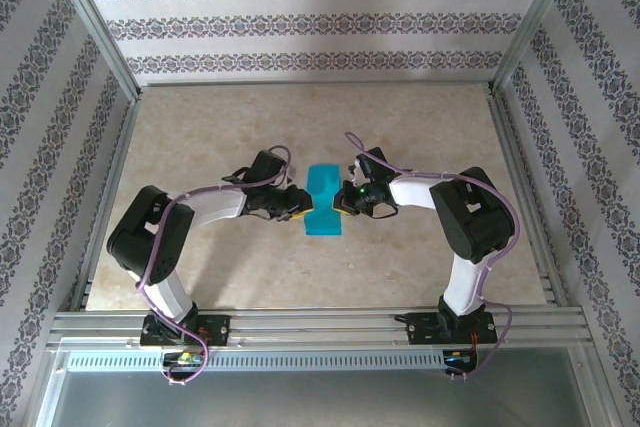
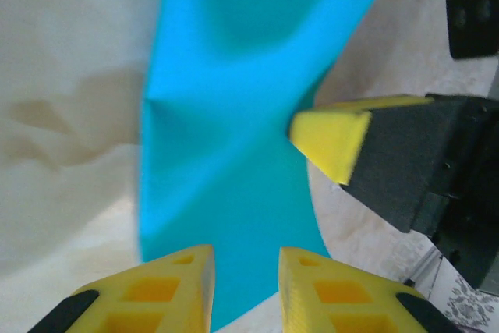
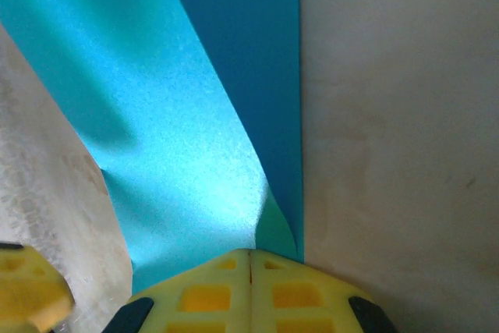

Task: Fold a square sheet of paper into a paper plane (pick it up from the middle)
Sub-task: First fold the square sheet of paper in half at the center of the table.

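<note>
The teal-blue sheet of paper (image 1: 323, 202) lies folded into a narrow strip at the middle of the table, between both grippers. My left gripper (image 1: 298, 209) sits at its left edge. In the left wrist view its yellow fingertips stand slightly apart (image 2: 245, 290), with the paper (image 2: 226, 115) showing through the gap and bowing upward. My right gripper (image 1: 345, 202) is at the strip's right edge. Its jaws (image 3: 250, 259) are shut, and a raised flap of the paper (image 3: 171, 138) curls into them. The right gripper's yellow fingertip (image 2: 331, 142) touches the paper's edge.
The beige marble tabletop (image 1: 420, 137) is boxed in by aluminium rails, with a double rail (image 1: 320, 325) along the near edge above both arm bases. Patterned walls close off the back and sides. One of the left gripper's fingers (image 3: 27, 286) shows at the bottom left of the right wrist view.
</note>
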Robot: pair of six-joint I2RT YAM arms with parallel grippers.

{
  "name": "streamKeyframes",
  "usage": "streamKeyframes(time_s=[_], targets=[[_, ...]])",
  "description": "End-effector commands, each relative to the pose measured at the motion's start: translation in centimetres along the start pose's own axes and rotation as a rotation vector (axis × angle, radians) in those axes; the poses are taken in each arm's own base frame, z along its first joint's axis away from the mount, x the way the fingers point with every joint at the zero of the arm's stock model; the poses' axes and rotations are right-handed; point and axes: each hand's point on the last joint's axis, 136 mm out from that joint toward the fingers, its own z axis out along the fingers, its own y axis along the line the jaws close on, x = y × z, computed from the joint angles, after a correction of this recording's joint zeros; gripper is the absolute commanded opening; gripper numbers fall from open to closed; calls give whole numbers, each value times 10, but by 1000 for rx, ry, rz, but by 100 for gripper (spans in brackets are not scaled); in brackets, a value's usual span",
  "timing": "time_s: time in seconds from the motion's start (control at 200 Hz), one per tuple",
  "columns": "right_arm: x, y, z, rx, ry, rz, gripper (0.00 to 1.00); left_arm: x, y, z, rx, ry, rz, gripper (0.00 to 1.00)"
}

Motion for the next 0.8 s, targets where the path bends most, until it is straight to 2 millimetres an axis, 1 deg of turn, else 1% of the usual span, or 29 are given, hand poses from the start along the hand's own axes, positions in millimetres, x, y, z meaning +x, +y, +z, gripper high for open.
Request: streamKeyframes(time_s=[0.0,0.12,0.285,0.39,0.485,0.51,0.6,0.675,0.73,0.794], targets=[[57,-104,9,378,144,137,6,6,-7,20,20,33,-35,28],[58,-105,9,377,148,137,6,16,8,32,-16,67,-60,26],[58,-105,9,377,149,137,6,31,34,35,-80,104,-71,25],[57,-104,8,377,150,134,6,43,57,28,-135,127,-93,25],[56,-105,8,379,146,132,6,47,72,12,-193,124,-92,25],[56,-105,7,380,146,133,6,47,73,6,-205,119,-83,25],[56,-105,7,382,143,132,6,47,70,-10,-230,116,-34,25],[55,-105,8,382,143,129,6,47,60,-18,-214,123,5,25],[55,-105,8,382,145,128,6,41,48,-20,-183,107,20,25],[54,-104,8,381,146,127,6,31,26,-18,-94,72,22,25]])
